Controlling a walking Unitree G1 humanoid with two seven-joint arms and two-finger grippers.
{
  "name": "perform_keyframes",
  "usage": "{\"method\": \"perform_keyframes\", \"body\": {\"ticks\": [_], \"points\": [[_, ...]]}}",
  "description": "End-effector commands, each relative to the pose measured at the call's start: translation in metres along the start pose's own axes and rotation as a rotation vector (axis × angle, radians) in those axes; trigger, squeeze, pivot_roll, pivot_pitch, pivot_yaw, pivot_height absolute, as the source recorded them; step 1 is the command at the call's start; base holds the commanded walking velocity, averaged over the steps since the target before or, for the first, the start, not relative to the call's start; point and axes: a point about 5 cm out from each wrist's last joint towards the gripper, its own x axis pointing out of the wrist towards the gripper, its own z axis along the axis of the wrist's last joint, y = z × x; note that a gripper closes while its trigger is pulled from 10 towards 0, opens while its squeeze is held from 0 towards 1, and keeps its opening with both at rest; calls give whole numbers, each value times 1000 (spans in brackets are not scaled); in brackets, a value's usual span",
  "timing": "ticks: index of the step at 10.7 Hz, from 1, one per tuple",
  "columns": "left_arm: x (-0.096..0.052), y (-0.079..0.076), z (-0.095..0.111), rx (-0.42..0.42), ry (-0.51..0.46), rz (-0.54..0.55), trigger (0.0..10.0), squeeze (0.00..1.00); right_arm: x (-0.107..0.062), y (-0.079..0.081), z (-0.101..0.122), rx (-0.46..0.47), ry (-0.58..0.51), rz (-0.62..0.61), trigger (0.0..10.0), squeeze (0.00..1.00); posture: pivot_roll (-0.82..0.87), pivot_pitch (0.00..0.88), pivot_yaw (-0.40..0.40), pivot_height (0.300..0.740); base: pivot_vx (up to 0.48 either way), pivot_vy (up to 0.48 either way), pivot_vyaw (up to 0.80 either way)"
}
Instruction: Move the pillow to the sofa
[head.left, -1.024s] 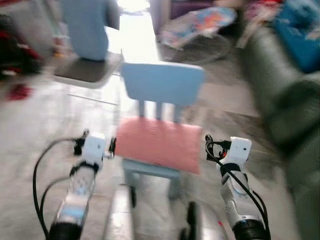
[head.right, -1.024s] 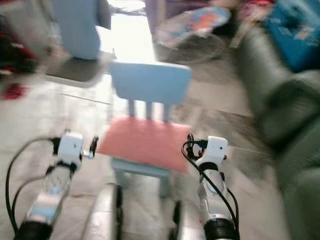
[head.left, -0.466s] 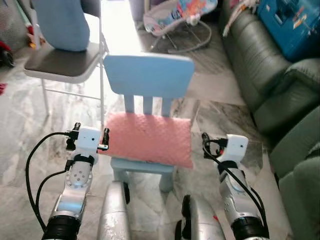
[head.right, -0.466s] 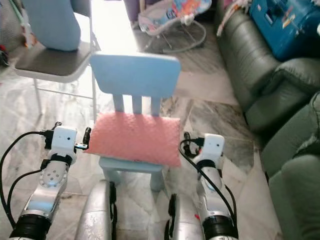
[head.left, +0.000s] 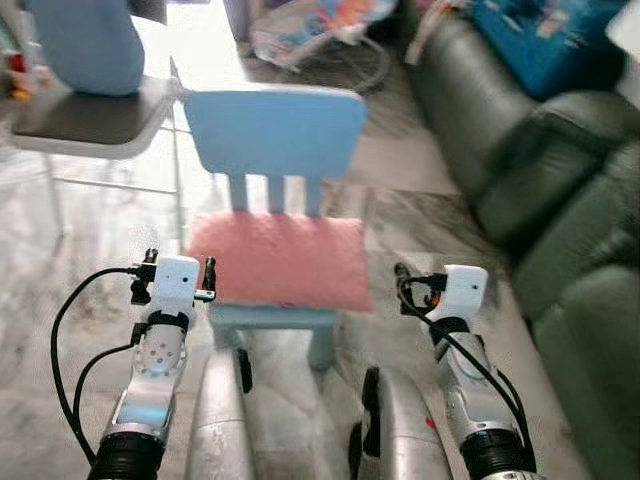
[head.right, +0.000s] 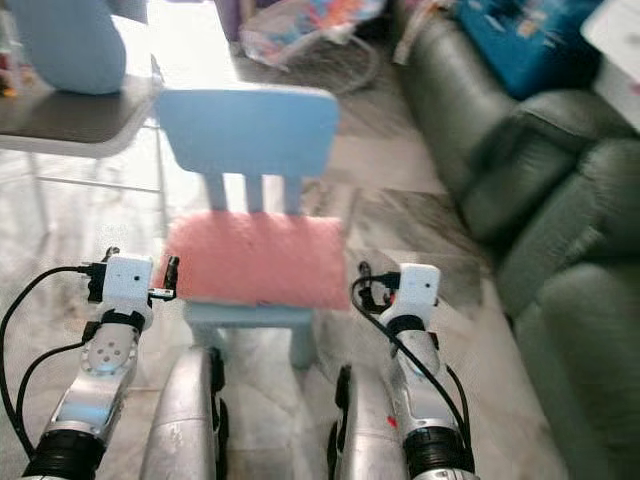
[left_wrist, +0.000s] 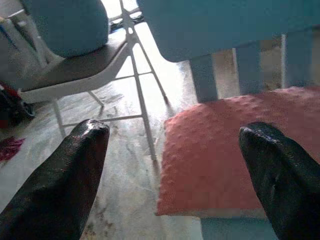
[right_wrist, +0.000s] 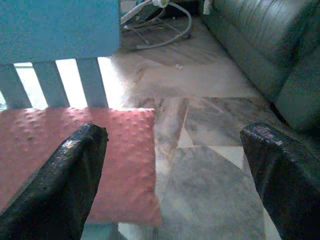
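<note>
While both arms reach forward at about seat height, the pink pillow lies flat on the seat of a small light-blue child's chair, covering nearly all of it and overhanging the seat's left and right sides. The left tool hangs just off the pillow's left end with its two black fingers spread wide apart and nothing between them; in the left wrist view the pillow's corner sits in the gap between them, but the fingertips do not touch it. The right tool is held just off the pillow's right end, its fingers likewise spread wide and empty, with the pillow's right corner and the marble floor seen between them. A dark green sofa runs along the robot's right side, near the chair, and blue items rest on its far cushions. To the left behind the child's chair stands a folding chair carrying a blue cushion, and a baby bouncer sits on the floor farther back.
</note>
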Motion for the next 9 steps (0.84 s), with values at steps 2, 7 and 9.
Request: {"method": "perform_keyframes", "body": {"ticks": [2,7,9], "points": [[-1,-1,-4,-46,31,11,10000,0,0,0,5,4,-19,30,10000,24,30,156,-51,588,0,0,0],[-2,0,-6,-36,53,4,10000,0,1,9,6,-16,-21,94,10000,8,29,154,-58,588,0,0,146],[-2,1,-6,-23,54,15,10000,0,1,11,6,-5,-21,113,10000,0,29,157,-59,588,0,0,269]]}}
